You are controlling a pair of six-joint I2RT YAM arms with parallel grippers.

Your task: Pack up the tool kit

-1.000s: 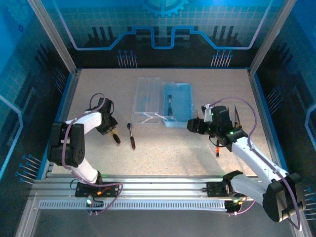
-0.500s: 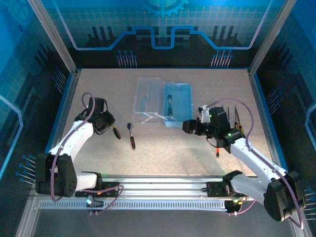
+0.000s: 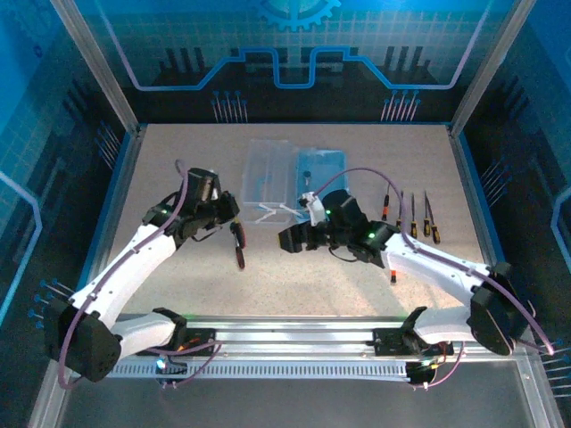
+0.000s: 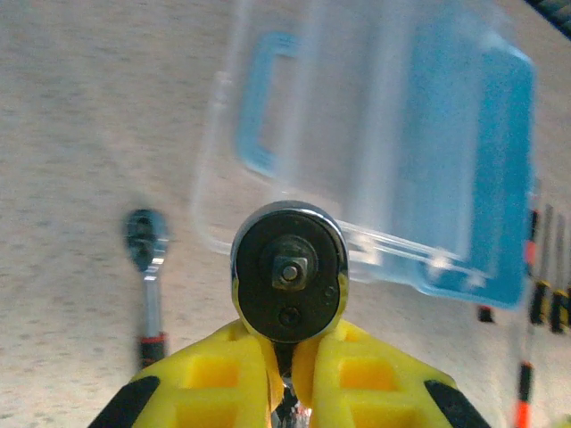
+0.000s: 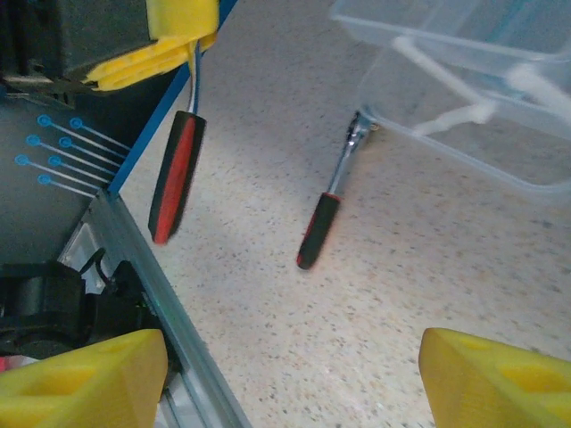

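We looked down from above and behind over the table point(image 3: 401, 152); both close wrist views shared the lying ratchet point(image 5: 332, 196).

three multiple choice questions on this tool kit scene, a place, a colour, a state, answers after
1. The loose ratchet lies: A inside the case B on the table outside the case C in the right claw
2. The left claw has fingers that are: A yellow B grey C green
3. The right claw is: A shut on a screwdriver B open and empty C shut on the lid
B, it rests on bare table by the case; A, the left wrist view shows yellow around the held ratchet; B, its fingers stand wide apart, nothing between.
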